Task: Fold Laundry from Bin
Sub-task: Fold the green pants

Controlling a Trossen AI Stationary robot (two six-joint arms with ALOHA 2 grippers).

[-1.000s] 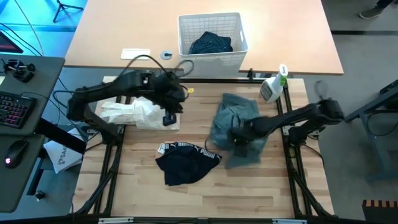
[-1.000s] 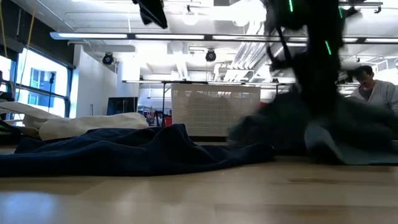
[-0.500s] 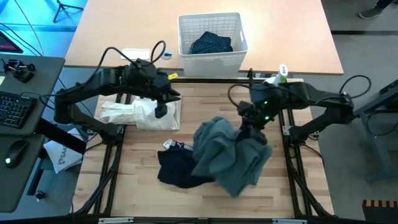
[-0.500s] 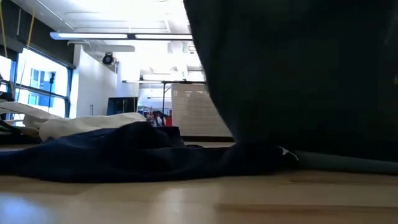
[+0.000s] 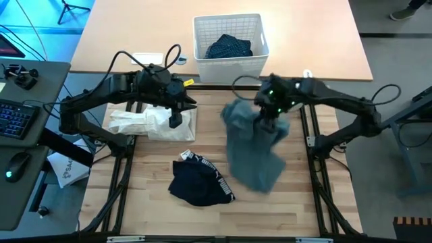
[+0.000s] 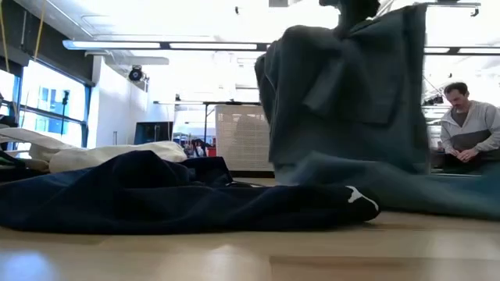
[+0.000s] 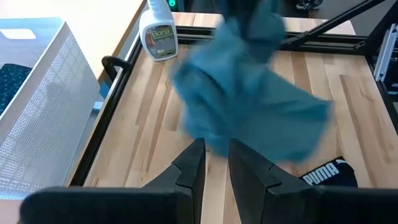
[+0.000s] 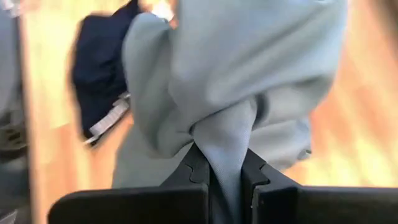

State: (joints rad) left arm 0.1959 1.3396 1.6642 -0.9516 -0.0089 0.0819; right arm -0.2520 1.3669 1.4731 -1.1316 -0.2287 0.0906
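Over on the left side of the worktop (image 5: 283, 209) I have the left tool (image 5: 177, 121) parked above the white cloth (image 5: 150, 123), fingers nearly together with a thin gap and nothing between them; I judge it waits there so it stays clear of the swinging fabric. Just toward me from it lies the black piece (image 5: 199, 181) with its white lettering, flat on the wood and shifted by the sweeping top, left for a later turn. At the far edge stands the bin (image 5: 229, 42), with the dotted trousers (image 5: 228, 48) still inside, so the unloading isn't finished. Moving right, the grey-green top (image 5: 251, 145) hangs from the right tool (image 5: 268, 115), which is pinched tight on a bunched fold; its lower end trails down to the wood. I'm holding it high, I reckon, so its own weight pulls the creases out before I lay it flat for folding. Beside the right arm, a spray bottle (image 7: 158, 31) stands at the frame's corner, near enough to be knocked if the top swings wide.
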